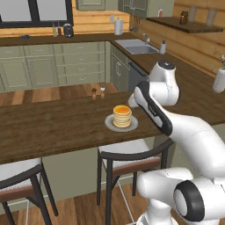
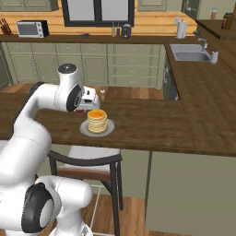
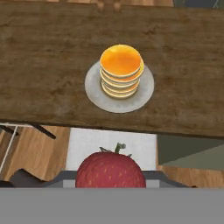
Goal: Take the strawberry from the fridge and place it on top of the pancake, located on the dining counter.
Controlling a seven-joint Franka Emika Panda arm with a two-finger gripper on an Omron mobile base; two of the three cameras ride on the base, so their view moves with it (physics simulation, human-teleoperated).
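From the left base view the pancake (image 1: 122, 116) sits on its plate (image 1: 110, 123) near the worktop's (image 1: 52, 123) front edge, my arm off beside it. From the right base view my hand (image 2: 91, 99) hovers just beside the stack, on its stool (image 2: 85, 159) side. In the hand view the strawberry (image 3: 110, 170) is pinched in my narrow grip short of the pancake; letting go here would probably drop it off the worktop.

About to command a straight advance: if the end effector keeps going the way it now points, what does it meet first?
Probably the pancake stack on its plate, ahead on the dining counter. The held strawberry would touch first; depth is uncertain.
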